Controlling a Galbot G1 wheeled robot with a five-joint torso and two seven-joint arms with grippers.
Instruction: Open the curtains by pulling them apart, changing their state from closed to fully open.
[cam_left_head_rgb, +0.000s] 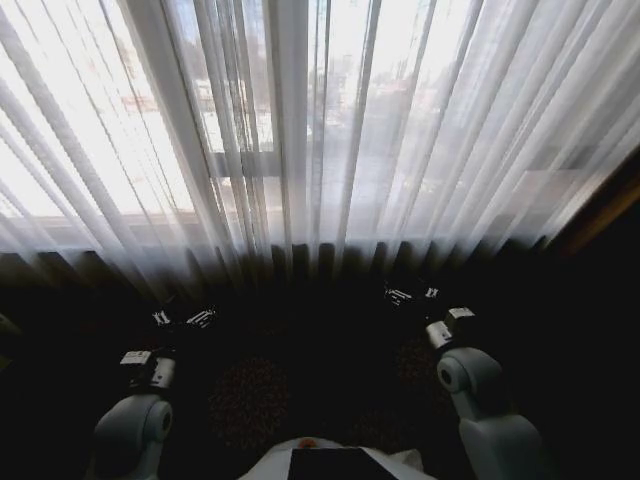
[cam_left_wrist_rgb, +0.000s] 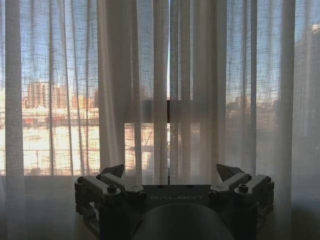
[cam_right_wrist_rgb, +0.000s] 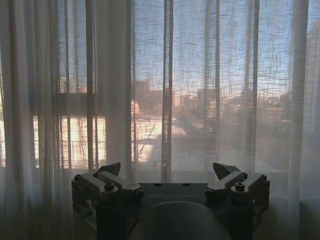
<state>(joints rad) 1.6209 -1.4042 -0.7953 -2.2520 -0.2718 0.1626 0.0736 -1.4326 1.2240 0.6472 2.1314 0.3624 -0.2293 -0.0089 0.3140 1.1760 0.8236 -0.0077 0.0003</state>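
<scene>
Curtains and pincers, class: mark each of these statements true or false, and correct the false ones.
1. The curtains are drawn shut across the window. True.
2. The left pincer grips a pleat. False: it is open, holding nothing.
3. The right pincer is open. True.
4. Both pincers touch the fabric. False: in the head view both hang short of it.
5. Buildings show through the fabric. True.

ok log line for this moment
sheer white pleated curtains: closed | left gripper: open, short of fabric | right gripper: open, short of fabric
</scene>
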